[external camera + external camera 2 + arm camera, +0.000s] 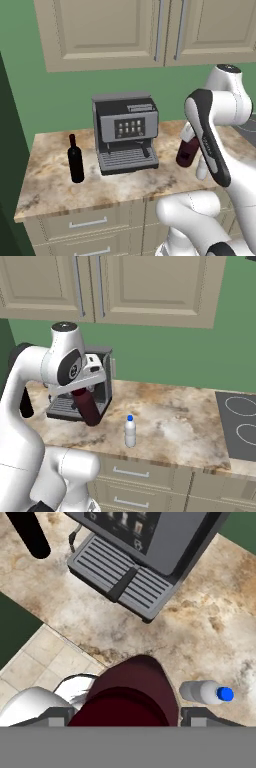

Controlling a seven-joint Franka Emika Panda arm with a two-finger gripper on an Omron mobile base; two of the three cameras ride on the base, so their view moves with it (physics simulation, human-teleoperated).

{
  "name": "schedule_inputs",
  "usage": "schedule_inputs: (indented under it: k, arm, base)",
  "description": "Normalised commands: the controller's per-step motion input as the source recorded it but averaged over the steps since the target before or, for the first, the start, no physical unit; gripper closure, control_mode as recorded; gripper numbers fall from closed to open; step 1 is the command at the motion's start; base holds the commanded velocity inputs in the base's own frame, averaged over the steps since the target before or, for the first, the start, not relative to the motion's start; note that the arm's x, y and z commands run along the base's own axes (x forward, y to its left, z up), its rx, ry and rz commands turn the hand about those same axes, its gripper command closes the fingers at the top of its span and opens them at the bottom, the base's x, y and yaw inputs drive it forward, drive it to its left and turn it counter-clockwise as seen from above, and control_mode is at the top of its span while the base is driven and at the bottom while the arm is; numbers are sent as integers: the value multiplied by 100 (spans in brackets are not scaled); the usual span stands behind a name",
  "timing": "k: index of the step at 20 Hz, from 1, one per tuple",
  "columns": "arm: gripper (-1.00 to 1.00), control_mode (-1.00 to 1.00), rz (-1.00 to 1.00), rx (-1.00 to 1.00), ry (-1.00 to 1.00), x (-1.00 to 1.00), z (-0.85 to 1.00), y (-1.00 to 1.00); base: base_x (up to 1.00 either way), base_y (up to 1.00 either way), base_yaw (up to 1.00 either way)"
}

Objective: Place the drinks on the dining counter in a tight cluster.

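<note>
My gripper [127, 716] is shut on the squat dark-maroon bottle [132, 692], a finger on each side. The bottle [87, 405] hangs tilted just right of the coffee machine, low over the marbled counter; from the left it shows beside my forearm [187, 152]. The small clear bottle with a blue cap [130, 432] stands upright near the counter's front edge, close to the held bottle [205, 692]. The tall black wine bottle [75, 160] stands left of the coffee machine [30, 532]. The dining counter is out of view.
A grey coffee machine [125, 131] stands at the back of the short marbled counter [170, 421]. A black cooktop [240, 426] lies at the right. Beige wall cabinets [125, 30] hang above, drawers sit below the counter edge.
</note>
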Motion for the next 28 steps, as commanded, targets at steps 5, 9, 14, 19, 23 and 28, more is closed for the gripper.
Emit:
schedule_inputs:
  k: [5, 9, 14, 19, 23, 28]
  arm:
    - [100, -100, 0, 0, 0, -8, 0, 1]
    - [100, -100, 0, 0, 0, 0, 0, 0]
    - [100, -100, 0, 0, 0, 0, 0, 0]
    - [100, 100, 0, 0, 0, 0, 0, 0]
    - [100, 100, 0, 0, 0, 0, 0, 0]
    - [100, 100, 0, 0, 0, 0, 0, 0]
  base:
    - [0, 0, 0]
    - [0, 0, 0]
    - [0, 0, 0]
    - [-67, 21, 0]
    - [-100, 28, 0]
    - [-62, 9, -27]
